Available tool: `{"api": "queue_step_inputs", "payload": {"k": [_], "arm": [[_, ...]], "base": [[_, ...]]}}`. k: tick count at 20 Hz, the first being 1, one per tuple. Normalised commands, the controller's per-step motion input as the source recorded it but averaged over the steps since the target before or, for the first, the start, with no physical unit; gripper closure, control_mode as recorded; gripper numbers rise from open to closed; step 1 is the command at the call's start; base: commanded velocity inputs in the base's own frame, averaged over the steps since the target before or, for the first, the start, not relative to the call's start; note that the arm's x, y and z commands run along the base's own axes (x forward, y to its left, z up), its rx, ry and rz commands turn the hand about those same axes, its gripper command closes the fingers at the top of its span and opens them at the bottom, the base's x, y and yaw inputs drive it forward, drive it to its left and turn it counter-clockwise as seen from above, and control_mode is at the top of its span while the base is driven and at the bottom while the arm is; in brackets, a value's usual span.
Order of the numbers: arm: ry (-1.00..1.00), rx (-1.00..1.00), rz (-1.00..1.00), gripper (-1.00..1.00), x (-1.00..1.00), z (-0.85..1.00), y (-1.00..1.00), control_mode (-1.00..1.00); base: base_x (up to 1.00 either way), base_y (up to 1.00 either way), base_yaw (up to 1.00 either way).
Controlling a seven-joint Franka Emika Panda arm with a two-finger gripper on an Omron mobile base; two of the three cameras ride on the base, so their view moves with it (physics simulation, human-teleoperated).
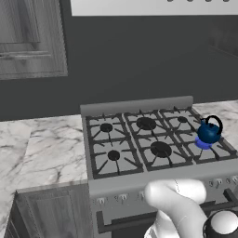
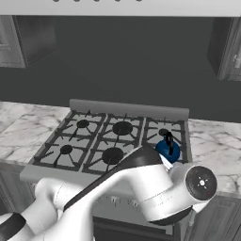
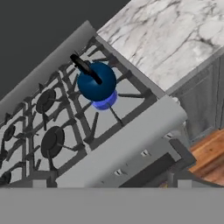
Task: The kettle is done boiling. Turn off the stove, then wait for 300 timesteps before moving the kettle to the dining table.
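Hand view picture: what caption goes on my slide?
Blue kettle over a lit burner on the stove.

The white arm (image 2: 117, 193) rises from the lower left corner of the right base view, bends through a dark-banded elbow and ends in a large round joint cap (image 2: 201, 182) at the right side of the frame. In the left base view the same arm (image 1: 179, 209) climbs from the bottom right as a thick curved white link beside a dark-ringed joint (image 1: 222, 224) at the corner. The hand is turned downward and rolled to one side, and the hand camera looks down at a slant. The gripper's jaws stand fully apart, holding nothing.
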Motion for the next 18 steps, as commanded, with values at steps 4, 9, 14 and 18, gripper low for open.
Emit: {"api": "queue_step_inputs", "payload": {"k": [4, 9, 14, 18], "arm": [[0.00, 0.23, -0.21, -1.00, -0.24, -0.13, -0.04, -1.00], [-0.01, 0.22, -0.21, -1.00, -0.25, -0.10, 0.00, -1.00], [-0.08, 0.22, -0.22, -1.00, -0.22, -0.06, 0.20, -1.00], [-0.09, 0.22, -0.25, -1.00, -0.18, -0.05, 0.26, -1.00]], "base": [[0.00, 0.00, 0.00], [0.00, 0.00, 0.00], [0.00, 0.00, 0.00], [0.00, 0.00, 0.00]]}}
